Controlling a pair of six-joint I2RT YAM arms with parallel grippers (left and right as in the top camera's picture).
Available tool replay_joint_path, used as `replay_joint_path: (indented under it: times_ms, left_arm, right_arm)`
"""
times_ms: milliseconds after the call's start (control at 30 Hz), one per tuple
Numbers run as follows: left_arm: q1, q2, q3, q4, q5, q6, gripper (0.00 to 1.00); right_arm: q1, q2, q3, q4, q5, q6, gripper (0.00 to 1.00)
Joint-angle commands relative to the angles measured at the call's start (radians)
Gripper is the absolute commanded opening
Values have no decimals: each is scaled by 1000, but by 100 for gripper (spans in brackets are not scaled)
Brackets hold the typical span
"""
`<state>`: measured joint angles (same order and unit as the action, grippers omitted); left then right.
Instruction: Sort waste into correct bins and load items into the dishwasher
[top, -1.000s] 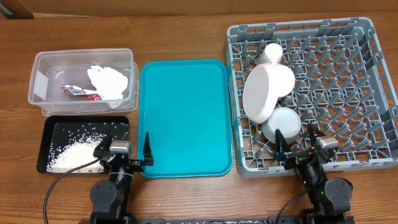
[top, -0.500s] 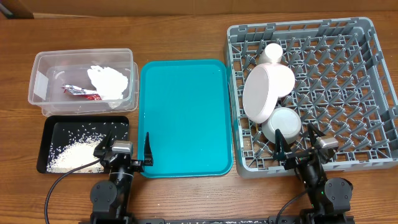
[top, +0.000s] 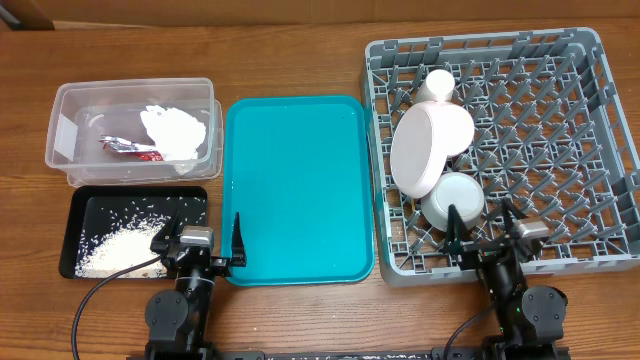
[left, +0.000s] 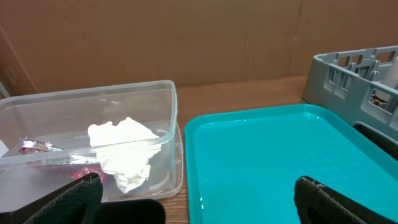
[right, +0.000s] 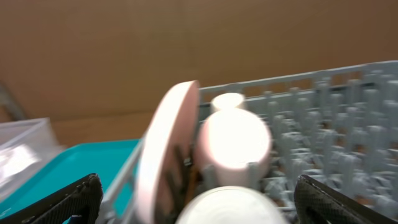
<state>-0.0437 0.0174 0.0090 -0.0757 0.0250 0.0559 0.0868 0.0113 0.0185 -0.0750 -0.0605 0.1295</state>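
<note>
L pincer (top: 201, 243) & R pincer (top: 484, 232) both agape, empty, by near edges of teal tray (top: 296, 180), dish rack (top: 500, 42).

**Both arms low, jaws spread wide**

Your left gripper (top: 205, 238) sits at the near left corner of the teal tray (top: 300, 190), jaws wide apart and holding nothing. Its right finger (top: 237, 232) overlaps the tray's left edge. In the left wrist view its dark fingertips (left: 81, 196) stand at the two bottom corners. Your right gripper (top: 482, 228) sits well to the right of the tray's near right corner, jaws just as wide, with nothing gripped. Both arms are folded low, their bases nearer than the tray's front edge.
</note>
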Motion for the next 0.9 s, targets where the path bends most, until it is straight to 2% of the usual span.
replay_joint_path:
  times_ms: [0,133,267,867]
  left_arm:
    - [6,-13,-4,-2,0,15,100]
    - [6,-13,-4,-2,0,15,100]
    - [6,-13,-4,-2,0,15,100]
    - [6,-13,-4,-2,0,15,100]
  right_arm:
    - [6,-5,-11,5,191,-4,100]
    - [6,-5,-10,6,196,-49,100]
    - [6,-5,-10,5,191,-227,100]
    - [6,-5,-10,5,187,-235,100]
